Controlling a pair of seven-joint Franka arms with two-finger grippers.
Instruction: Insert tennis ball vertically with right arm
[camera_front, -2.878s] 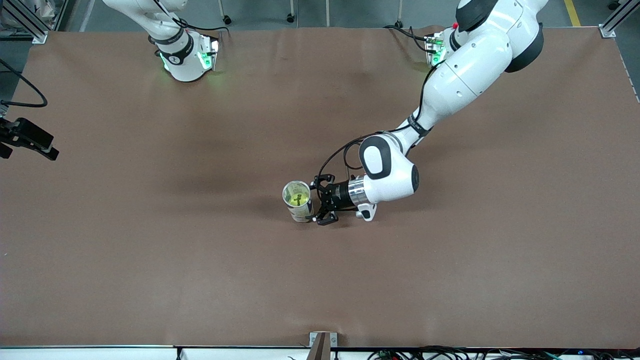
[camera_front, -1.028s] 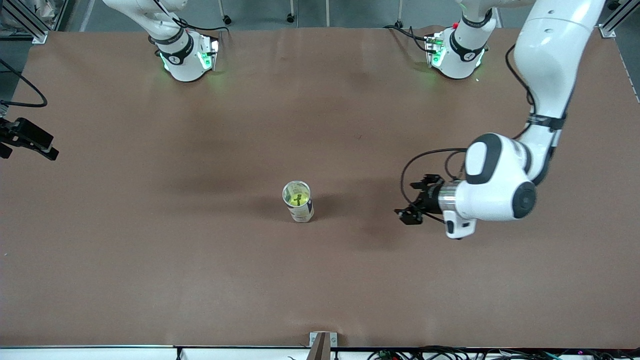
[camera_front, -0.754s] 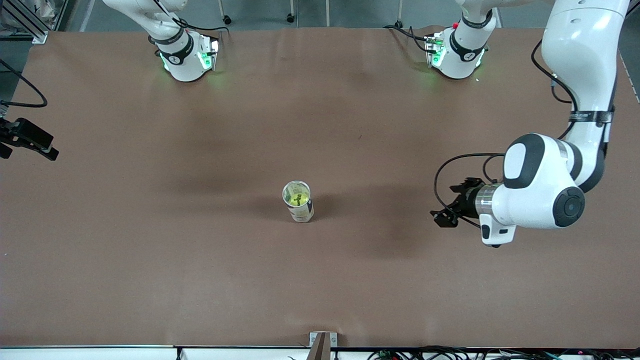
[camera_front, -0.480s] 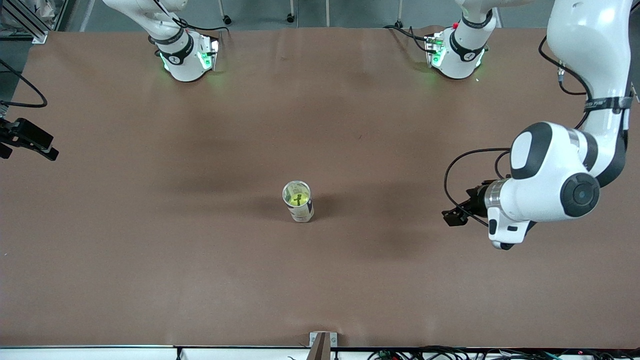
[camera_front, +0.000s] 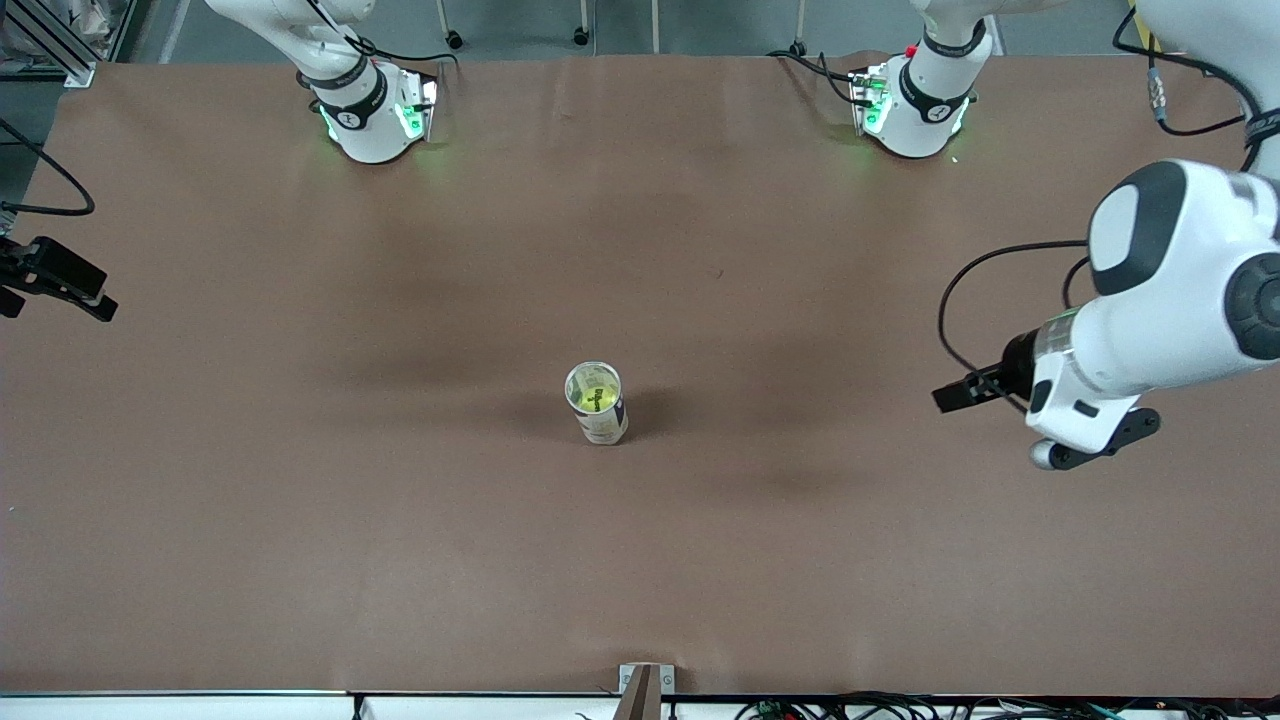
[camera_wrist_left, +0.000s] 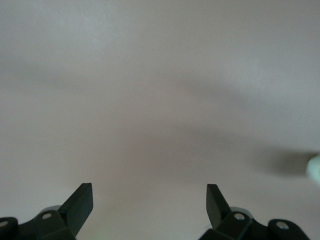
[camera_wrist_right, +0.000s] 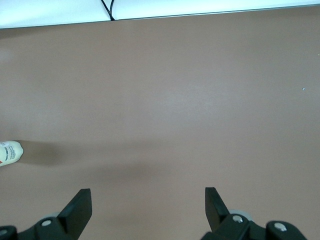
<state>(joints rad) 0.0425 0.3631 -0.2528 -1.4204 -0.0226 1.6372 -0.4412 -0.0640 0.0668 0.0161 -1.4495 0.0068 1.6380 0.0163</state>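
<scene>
A clear tube (camera_front: 603, 420) stands upright at the table's middle, with the yellow-green tennis ball (camera_front: 592, 397) inside it below the open rim. My left gripper (camera_front: 965, 392) hangs in the air over bare table toward the left arm's end, well apart from the tube. Its fingers (camera_wrist_left: 80, 205) stand open with nothing between them. The right arm shows only its base (camera_front: 365, 110) and gripper in the front view. In the right wrist view my right gripper (camera_wrist_right: 148, 200) is open and empty over bare table, and the tube (camera_wrist_right: 10, 152) shows at the frame's edge.
A brown mat (camera_front: 400, 550) covers the whole table. My right gripper (camera_front: 55, 275) juts in at the right arm's end. A small metal bracket (camera_front: 645, 685) sits at the table edge nearest the front camera, with cables along that edge.
My left gripper let go of the tube and drew away toward the left arm's end of the table, rising. The tube with the ball stayed put. The right arm has not moved.
</scene>
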